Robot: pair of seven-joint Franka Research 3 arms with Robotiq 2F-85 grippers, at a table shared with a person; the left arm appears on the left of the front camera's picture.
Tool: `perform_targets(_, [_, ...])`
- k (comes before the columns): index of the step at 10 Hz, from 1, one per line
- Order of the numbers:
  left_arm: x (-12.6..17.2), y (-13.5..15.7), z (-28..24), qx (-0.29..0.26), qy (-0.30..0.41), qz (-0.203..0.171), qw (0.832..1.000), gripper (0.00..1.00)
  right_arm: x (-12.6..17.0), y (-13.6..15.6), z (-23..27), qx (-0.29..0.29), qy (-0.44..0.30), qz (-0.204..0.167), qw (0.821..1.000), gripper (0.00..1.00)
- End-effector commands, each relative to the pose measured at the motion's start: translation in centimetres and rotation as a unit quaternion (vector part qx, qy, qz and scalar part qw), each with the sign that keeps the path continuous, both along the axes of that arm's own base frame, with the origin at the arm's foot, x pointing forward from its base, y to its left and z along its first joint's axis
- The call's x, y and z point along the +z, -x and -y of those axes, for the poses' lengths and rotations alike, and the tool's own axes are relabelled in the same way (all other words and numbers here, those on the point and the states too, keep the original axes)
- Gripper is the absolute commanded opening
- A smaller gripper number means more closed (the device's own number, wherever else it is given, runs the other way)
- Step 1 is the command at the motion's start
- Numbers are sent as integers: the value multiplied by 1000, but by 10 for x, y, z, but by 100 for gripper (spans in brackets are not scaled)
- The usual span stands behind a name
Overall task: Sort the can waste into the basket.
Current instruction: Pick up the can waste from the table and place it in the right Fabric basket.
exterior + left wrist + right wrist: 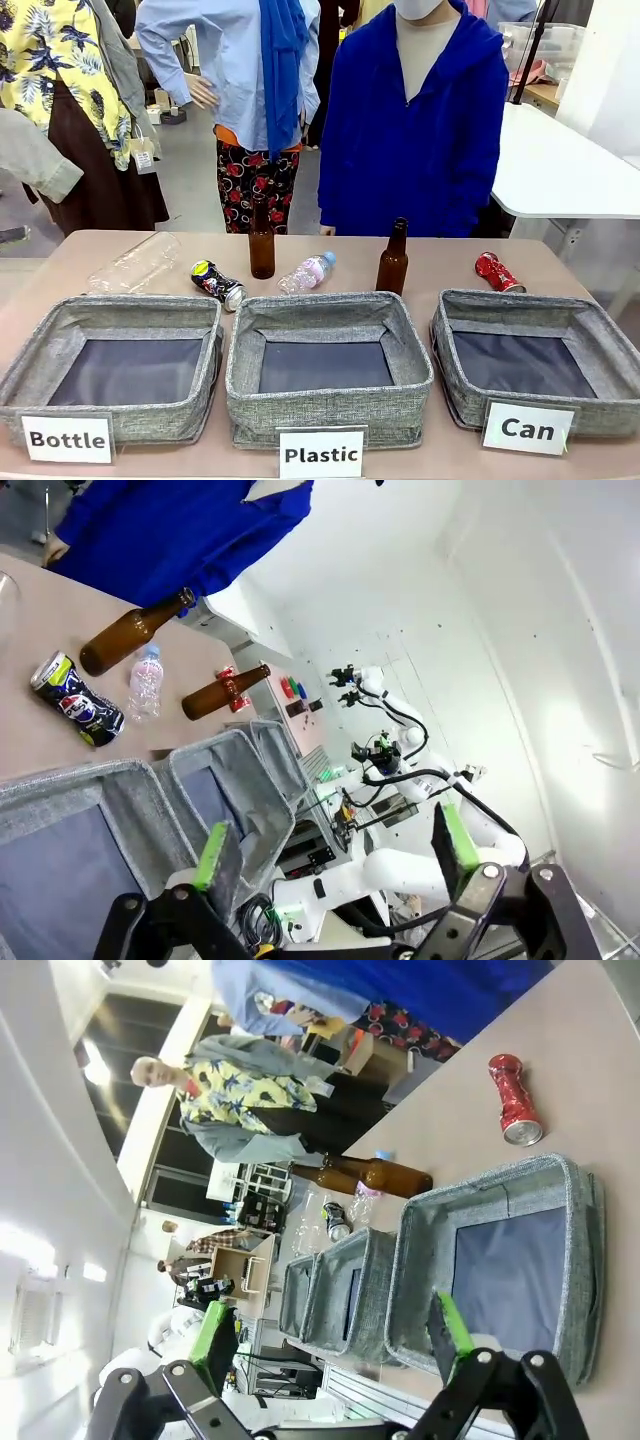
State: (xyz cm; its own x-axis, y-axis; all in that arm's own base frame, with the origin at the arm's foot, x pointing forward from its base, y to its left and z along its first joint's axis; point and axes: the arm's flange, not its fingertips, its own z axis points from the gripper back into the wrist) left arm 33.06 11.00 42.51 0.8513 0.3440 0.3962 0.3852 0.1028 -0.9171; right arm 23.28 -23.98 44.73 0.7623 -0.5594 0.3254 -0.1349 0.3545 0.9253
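In the left wrist view the left gripper (335, 845) stands wide open with nothing between its green pads (212, 855), and in the right wrist view the right gripper (332, 1328) is spread just as wide and holds nothing. Nearest in the front view, three grey baskets sit in a row, each with a white card on its front. The one on the left is marked "Bottle" (130, 305), the middle one "Plastic" (330, 400), and the basket (460, 395) on the right "Can". In all three the dark bottom shows from wall to wall. The right wall of the basket runs off the picture's edge. Both cans lie on the table (440, 262) behind the row. The black can (218, 282) rests on its side, its silver end just beside the gap between the left and middle baskets. The red can (498, 272) lies tilted close behind the back rim of the basket. Between them stand two brown bottles (262, 240), and a small plastic bottle (307, 272) lies on its side. A larger clear bottle (135, 263) lies at the far left, see-through and hard to trace. A person in a blue hoodie (420, 130) stands at the far edge. In the right wrist view the black can is too small to read its print.
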Motion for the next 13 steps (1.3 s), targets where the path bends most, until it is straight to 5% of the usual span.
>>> perform_targets(1, [-6,8,-6,-13,3,13,1000,100,2,0,3,2,3,17,1000,100])
perform_targets(3, [-4,3,-3,-5,2,3,1000,100,2,0,3,2,3,17,1000,100])
perform_targets(4, [-46,9,-127,12,-76,20,997,100,2,0,3,2,3,17,1000,100])
perform_targets(6, [3,1,-62,-28,-213,14,977,100,2,0,3,2,3,17,1000,100])
perform_targets(9, [66,-60,27,-106,-387,-2,916,100,2,0,3,2,3,17,1000,100])
perform_targets(11, [69,-79,85,-146,-455,6,878,100,2,0,3,2,3,17,1000,100])
perform_targets(13, [72,-95,135,-182,-555,24,812,100,2,0,3,2,3,17,1000,100])
